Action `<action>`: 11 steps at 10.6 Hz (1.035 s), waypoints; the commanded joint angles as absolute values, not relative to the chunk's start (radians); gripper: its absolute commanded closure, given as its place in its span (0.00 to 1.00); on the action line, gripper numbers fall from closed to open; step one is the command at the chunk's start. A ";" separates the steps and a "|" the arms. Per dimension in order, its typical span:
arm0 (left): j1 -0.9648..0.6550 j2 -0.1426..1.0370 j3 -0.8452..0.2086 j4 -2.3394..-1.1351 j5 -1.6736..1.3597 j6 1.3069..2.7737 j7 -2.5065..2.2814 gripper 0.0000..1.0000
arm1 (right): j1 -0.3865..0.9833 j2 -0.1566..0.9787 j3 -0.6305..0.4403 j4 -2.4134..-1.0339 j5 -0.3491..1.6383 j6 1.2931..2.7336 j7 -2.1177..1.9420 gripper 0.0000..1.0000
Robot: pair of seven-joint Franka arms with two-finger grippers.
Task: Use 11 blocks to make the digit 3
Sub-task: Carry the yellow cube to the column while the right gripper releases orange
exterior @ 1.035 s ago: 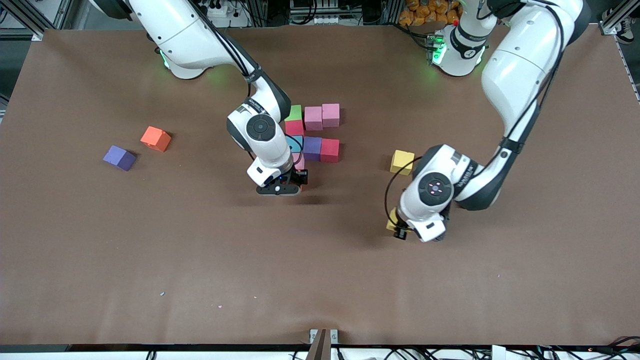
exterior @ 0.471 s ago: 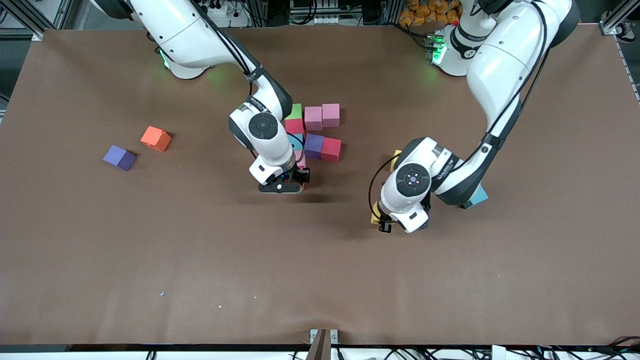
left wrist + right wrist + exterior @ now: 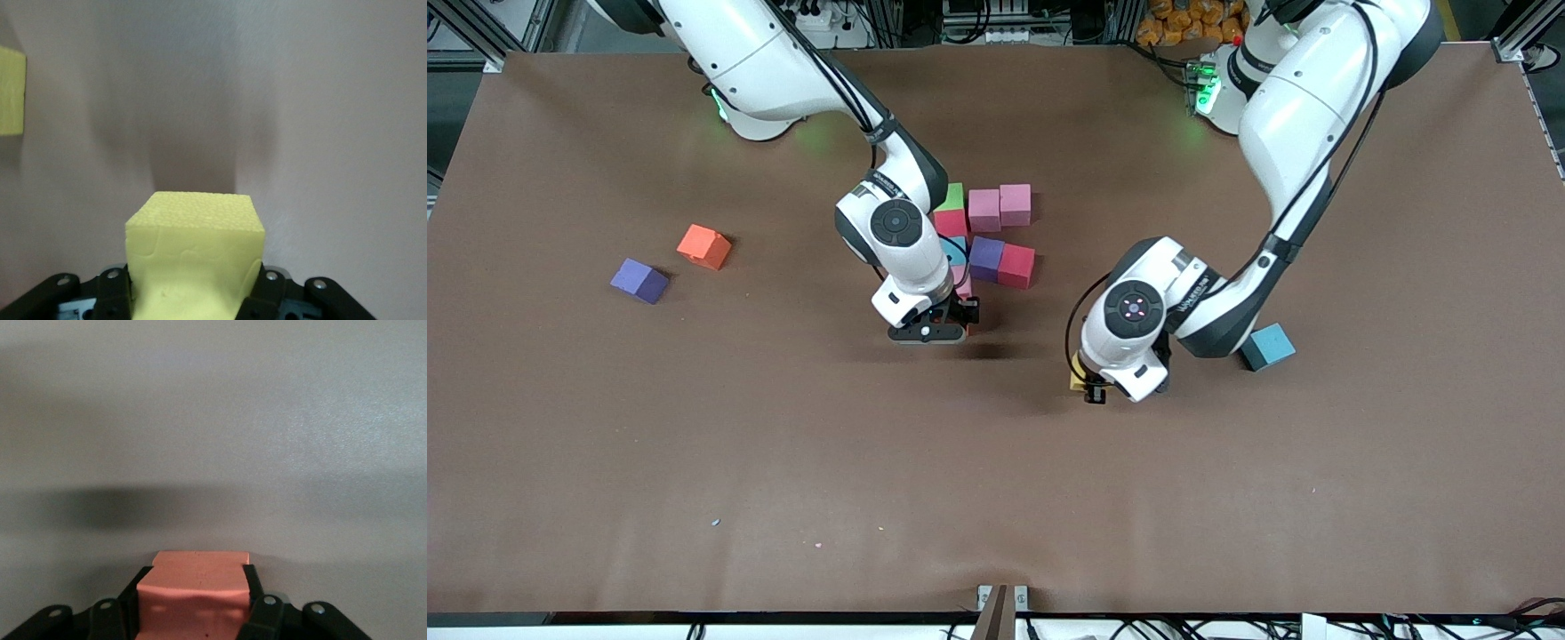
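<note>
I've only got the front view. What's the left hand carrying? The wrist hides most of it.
Observer: The left wrist view shows the left hand shut on a yellow block, clamped on two sides.
Operator: Any other yellow one? I see none.
Observer: Yes, a second yellow block lies on the table at that view's edge; the left arm hides it from you.
Operator: And the right hand?
Observer: The right wrist view shows a salmon-pink block at the right hand.
</note>
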State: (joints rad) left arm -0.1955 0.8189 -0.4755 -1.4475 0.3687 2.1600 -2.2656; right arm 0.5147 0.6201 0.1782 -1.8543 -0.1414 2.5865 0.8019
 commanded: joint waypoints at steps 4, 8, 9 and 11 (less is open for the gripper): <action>-0.317 0.874 -0.420 -1.336 0.350 2.154 -2.384 0.98 | 0.462 0.601 0.202 -1.761 -0.147 2.453 0.789 0.00; -0.391 0.888 -0.420 -1.335 0.350 2.154 -2.497 0.98 | 0.168 0.532 0.427 -1.743 -0.141 2.286 0.649 0.00; -0.415 0.894 -0.420 -1.335 0.350 2.154 -2.520 0.98 | 0.102 0.519 0.466 -1.740 -0.141 2.237 0.597 0.00; -0.451 0.913 -0.420 -1.327 0.350 2.163 -2.548 0.98 | -0.036 0.500 0.550 -1.712 -0.140 2.133 0.490 0.00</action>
